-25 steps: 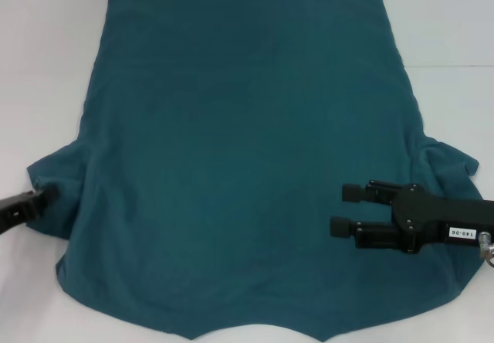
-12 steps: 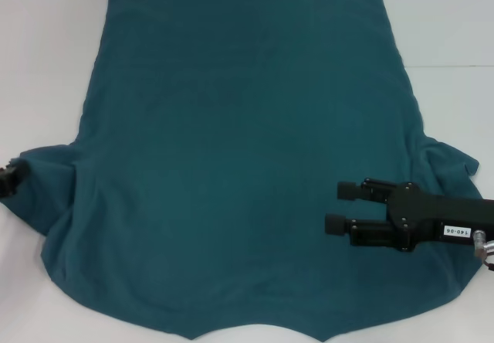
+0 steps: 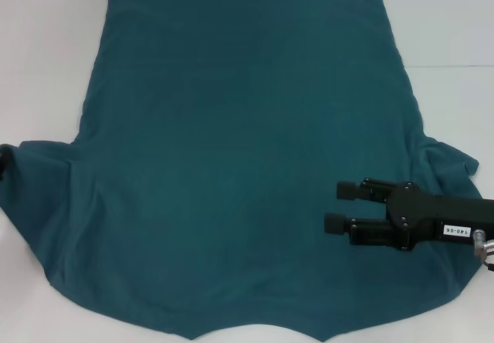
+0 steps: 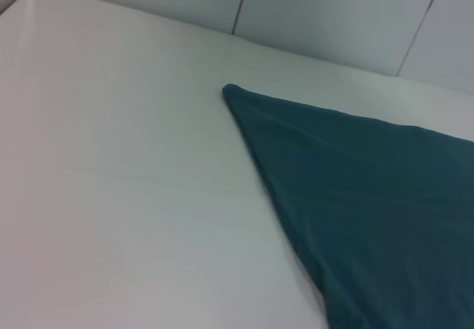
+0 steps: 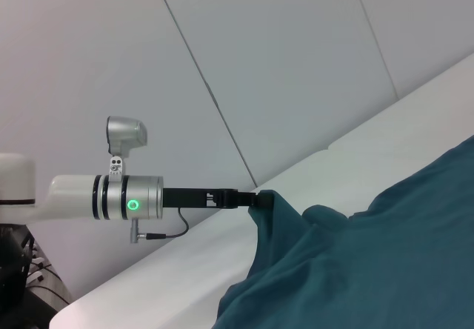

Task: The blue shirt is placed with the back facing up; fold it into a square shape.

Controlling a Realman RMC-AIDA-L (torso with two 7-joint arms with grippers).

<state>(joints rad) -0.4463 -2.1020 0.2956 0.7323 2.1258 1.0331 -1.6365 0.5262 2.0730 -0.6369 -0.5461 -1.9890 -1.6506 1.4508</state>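
Note:
The blue shirt (image 3: 231, 150) lies spread on the white table (image 3: 46, 42), plain side up, hem toward the far edge. My left gripper (image 3: 2, 163) barely shows at the head view's left border. The right wrist view catches that left gripper (image 5: 261, 200) shut on the tip of the shirt's left sleeve (image 5: 285, 218), which is drawn out sideways and lifted a little. My right gripper (image 3: 336, 205) hangs over the shirt's right side near the right sleeve (image 3: 451, 157), fingers open and pointing left, holding nothing. In the left wrist view a corner of the shirt (image 4: 355, 188) lies flat.
The white table surface (image 4: 111, 181) extends on both sides of the shirt and beyond its hem. Pale wall panels (image 4: 333, 10) stand behind the table's far edge. The left arm's white forearm (image 5: 111, 195) reaches in from the side.
My left gripper has moved left, almost out of the head view, pulling the left sleeve out flatter and wider. The right gripper has crept slightly left over the shirt.

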